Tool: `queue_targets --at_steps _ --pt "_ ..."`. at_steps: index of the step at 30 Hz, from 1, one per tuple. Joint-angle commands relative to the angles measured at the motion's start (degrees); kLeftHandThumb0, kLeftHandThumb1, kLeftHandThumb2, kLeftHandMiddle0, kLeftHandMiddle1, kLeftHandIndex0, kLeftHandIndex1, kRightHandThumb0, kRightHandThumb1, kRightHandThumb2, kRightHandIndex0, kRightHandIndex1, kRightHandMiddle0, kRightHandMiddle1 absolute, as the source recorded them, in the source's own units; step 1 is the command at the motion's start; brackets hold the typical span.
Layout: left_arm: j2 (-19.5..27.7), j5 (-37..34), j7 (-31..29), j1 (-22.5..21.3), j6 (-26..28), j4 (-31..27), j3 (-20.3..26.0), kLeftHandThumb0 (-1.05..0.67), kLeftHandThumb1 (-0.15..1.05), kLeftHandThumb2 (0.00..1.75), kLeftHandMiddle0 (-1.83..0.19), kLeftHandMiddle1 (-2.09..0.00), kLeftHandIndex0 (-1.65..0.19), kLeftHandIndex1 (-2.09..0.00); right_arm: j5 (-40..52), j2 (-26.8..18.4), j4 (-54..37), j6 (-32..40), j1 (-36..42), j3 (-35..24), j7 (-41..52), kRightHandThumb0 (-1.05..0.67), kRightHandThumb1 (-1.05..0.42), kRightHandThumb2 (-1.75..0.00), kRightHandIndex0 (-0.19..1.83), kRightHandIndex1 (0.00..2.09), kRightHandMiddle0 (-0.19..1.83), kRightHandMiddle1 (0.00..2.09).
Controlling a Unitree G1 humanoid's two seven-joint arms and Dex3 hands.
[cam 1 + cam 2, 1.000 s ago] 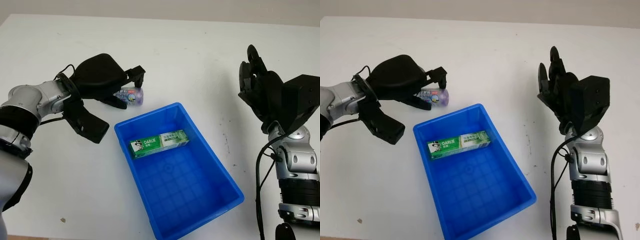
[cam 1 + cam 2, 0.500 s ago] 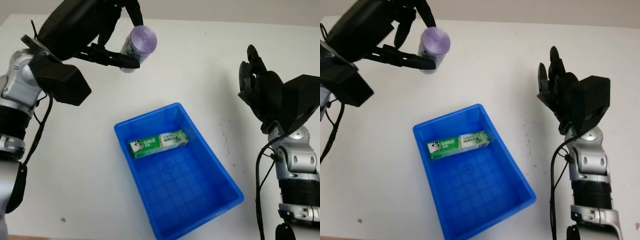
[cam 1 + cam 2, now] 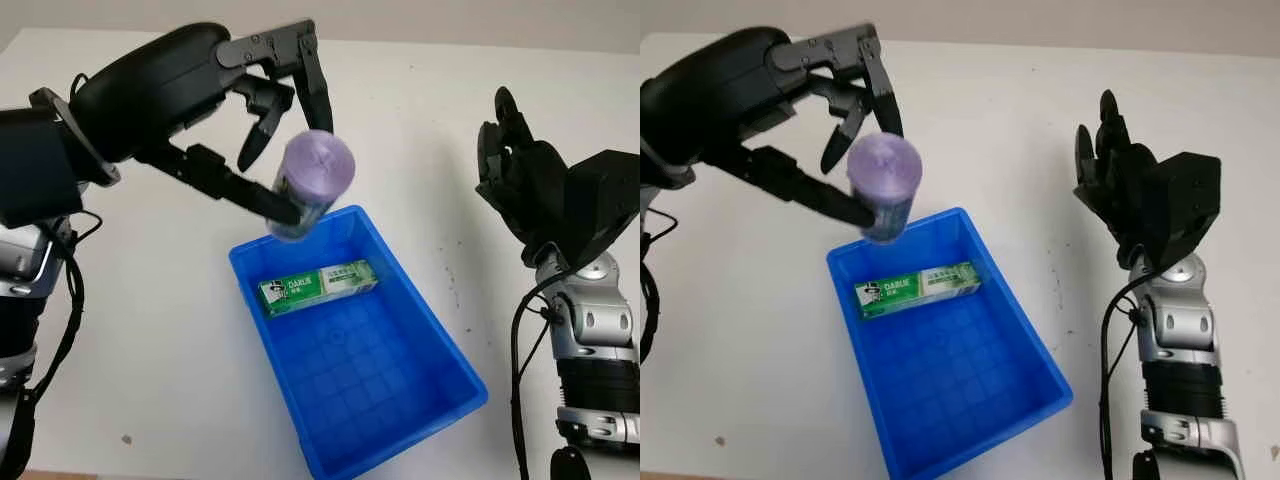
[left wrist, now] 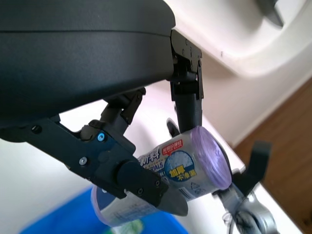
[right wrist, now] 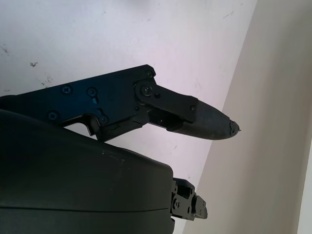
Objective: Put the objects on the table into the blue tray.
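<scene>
The blue tray [image 3: 400, 400] sits on the white table [image 3: 420, 110] and holds one green toothpaste box [image 3: 318, 286], lying flat near its far end. The left hand [image 3: 255, 130] grasps a roll of purple plastic bags, fingers clamped around it, and holds it in the air, tilted, above the tray's far rim. The right hand [image 3: 520, 180] is open, raised above the table to the right of the tray, holding nothing.

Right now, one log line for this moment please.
left hand: shut on purple roll, above blue tray far corner | tray: green box inside | right hand: open, raised at right
</scene>
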Motion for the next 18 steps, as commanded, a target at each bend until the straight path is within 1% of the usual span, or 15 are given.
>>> queue_targets --at_steps 1,2,3,4,5,6,7,8,9,10,12,13,15,17,18 --pt "0.8 -0.5 -1.9 1.0 1.9 -3.2 0.2 -0.40 1.05 0.18 -0.62 -1.95 -0.42 -1.43 0.0 0.3 -0.9 -0.1 0.1 0.0 -0.3 -0.69 -1.05 -0.72 -0.19 0.00 -0.19 0.00" --pt "0.8 -0.5 -3.3 1.2 2.4 -3.7 -0.1 -0.43 1.05 0.19 -0.63 -1.93 -0.44 -1.43 0.0 0.4 -0.9 -0.2 0.1 0.0 -0.4 -0.69 -1.05 -0.72 -0.19 0.00 -0.19 0.00" --pt "1.0 -0.6 -5.1 1.2 2.9 -3.8 -0.6 -0.42 1.05 0.20 -0.60 -1.90 -0.41 -1.41 0.0 0.5 -0.9 -0.2 0.0 0.1 -0.4 -0.69 -1.05 -0.72 -0.19 0.00 -0.19 0.00" --pt "1.2 -0.6 -7.1 1.1 3.6 -3.7 -1.1 -0.41 1.05 0.23 -0.50 -1.79 -0.32 -1.32 0.0 0.6 -0.9 -0.3 0.0 0.1 -0.5 -0.69 -1.05 -0.72 -0.19 0.00 -0.19 0.00" --pt "1.0 -0.7 -8.9 1.0 3.3 -2.9 -1.5 -0.42 1.05 0.24 -0.45 -1.63 -0.27 -1.19 -0.1 0.6 -0.9 -0.5 0.1 0.2 -0.5 -0.68 -1.05 -0.72 -0.19 0.00 -0.19 0.00" --pt "0.8 -0.9 -10.8 0.8 3.6 -2.1 -1.8 -0.43 1.05 0.23 -0.46 -1.36 -0.25 -0.98 -0.1 0.7 -0.9 -0.4 0.1 0.2 -0.5 -0.68 -1.05 -0.73 -0.19 0.00 -0.19 0.00" --pt "0.4 -1.3 -12.5 0.6 3.6 -1.0 -2.0 -0.44 1.05 0.21 -0.46 -0.80 -0.23 -0.62 -0.2 0.7 -0.9 -0.5 0.1 0.2 -0.6 -0.68 -1.05 -0.73 -0.19 0.00 -0.19 0.00" --pt "0.1 -1.5 -13.7 0.5 3.7 -0.1 -2.1 -0.44 1.05 0.20 -0.47 -0.46 -0.23 -0.41 -0.3 0.7 -0.9 -0.4 0.2 0.3 -0.7 -0.68 -1.05 -0.73 -0.19 0.00 -0.19 0.00" --pt "-0.3 -1.4 -14.5 0.5 3.2 0.6 -2.0 -0.45 1.05 0.17 -0.42 -0.26 -0.20 -0.27 -0.3 0.7 -1.0 -0.4 0.2 0.3 -0.8 -0.68 -1.05 -0.73 -0.19 0.00 -0.19 0.00" --pt "-0.7 -0.9 -14.9 0.5 2.3 1.3 -1.9 -0.43 1.04 0.13 -0.33 -0.11 -0.16 -0.16 -0.3 0.7 -1.1 -0.4 0.3 0.3 -0.8 -0.68 -1.05 -0.73 -0.19 0.00 -0.19 0.00" --pt "-1.3 -0.1 -15.8 0.1 0.0 2.9 -1.7 -0.38 1.04 0.09 -0.22 -0.04 -0.11 -0.08 -0.2 0.7 -1.1 -0.4 0.4 0.2 -0.8 -0.68 -1.05 -0.73 -0.19 0.00 -0.19 0.00" --pt "-1.3 0.4 -16.2 -0.2 -0.8 3.4 -1.7 -0.30 1.05 0.11 -0.11 -0.02 -0.07 -0.05 -0.2 0.6 -1.2 -0.5 0.5 0.3 -0.7 -0.68 -1.05 -0.72 -0.19 0.00 -0.19 0.00" --pt "-1.5 1.1 -16.3 -0.6 -1.6 4.2 -1.5 -0.23 1.05 0.12 -0.02 -0.02 -0.04 -0.04 -0.3 0.6 -1.2 -0.5 0.5 0.3 -0.8 -0.68 -1.05 -0.73 -0.19 0.00 -0.19 0.00" --pt "-2.2 1.4 -15.4 -0.9 -1.6 4.9 -0.9 -0.13 1.04 0.18 0.11 -0.02 0.04 -0.02 -0.3 0.6 -1.0 -0.8 0.5 0.3 -0.8 -0.69 -1.05 -0.73 -0.19 0.00 -0.19 0.00" --pt "-3.0 1.1 -14.7 -1.0 -1.7 5.7 -0.4 -0.11 0.98 0.32 0.15 -0.03 0.08 -0.03 -0.3 0.6 -0.9 -1.0 0.5 0.2 -0.7 -0.69 -1.05 -0.73 -0.19 0.00 -0.19 0.00"
